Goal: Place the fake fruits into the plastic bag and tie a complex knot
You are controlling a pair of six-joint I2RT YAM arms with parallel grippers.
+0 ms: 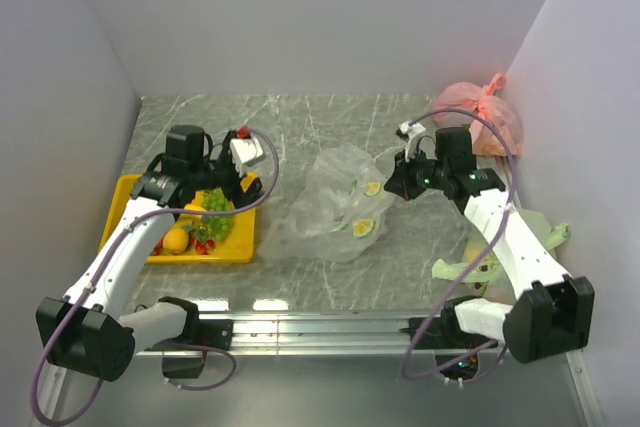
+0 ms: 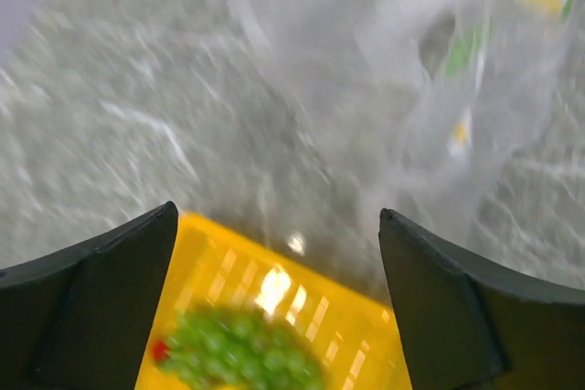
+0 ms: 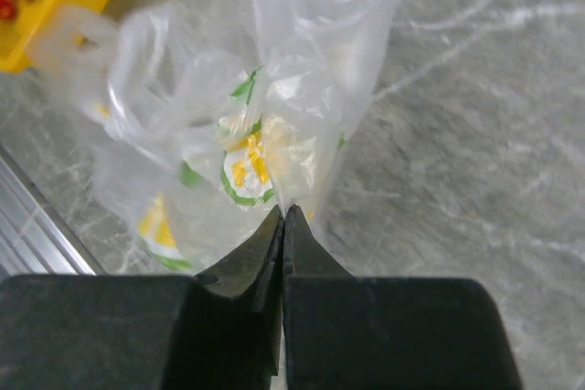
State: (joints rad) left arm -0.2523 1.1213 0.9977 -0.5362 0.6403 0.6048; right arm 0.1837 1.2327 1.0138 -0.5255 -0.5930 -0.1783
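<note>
Grey marble-patterned tabletop [image 1: 330,127] with pale veins, closed in on three sides by plain lilac-white walls: back wall [image 1: 320,17], left wall [image 1: 50,147], right wall [image 1: 590,97]. Along the near edge, a brushed metal rail [image 1: 320,327] catching two bright patches of light. Soft, even lighting throughout, with the left wall slightly dimmer than the right.

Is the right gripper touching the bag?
Touching. In the right wrist view the right gripper is shut, with a fold of the bag pinched between its tips.
</note>
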